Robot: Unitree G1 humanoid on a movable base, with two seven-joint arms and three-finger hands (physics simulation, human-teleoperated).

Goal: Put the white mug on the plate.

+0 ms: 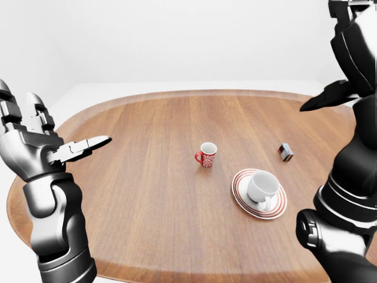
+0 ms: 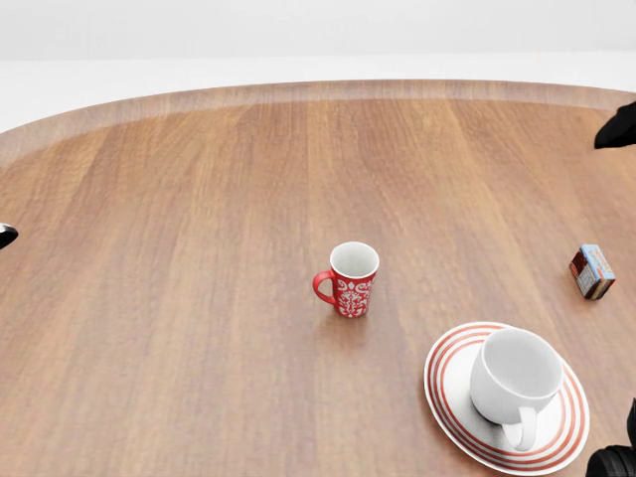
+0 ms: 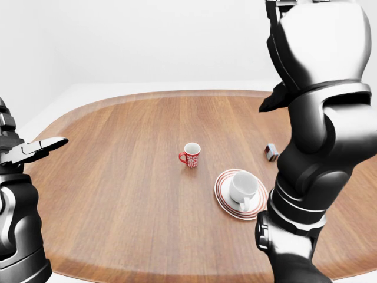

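White walls and floor surround an oval wooden table (image 2: 199, 298). Head view: the white mug (image 2: 515, 381) stands upright on the red-ringed plate (image 2: 449, 397) at 4 o'clock, handle toward the view's bottom; nothing touches it. A red patterned mug (image 2: 350, 279) stands at centre, well apart from the plate, and a small box (image 2: 592, 271) lies at 3 o'clock, too small to read. In this view the arms are nearly cut off: only dark slivers show at the left edge, the top right edge and the bottom right corner.

Eye views: these show what the head view lacks. The left hand (image 1: 35, 141) is raised at 9 o'clock over the table's left part, fingers spread, holding nothing; in the right-eye view it is partly cut by the left edge. The right arm (image 3: 318, 135) rises at 3 o'clock and hides part of the table; the right hand (image 1: 347, 53) runs past the top edge, one finger jutting left, so its grip cannot be told.
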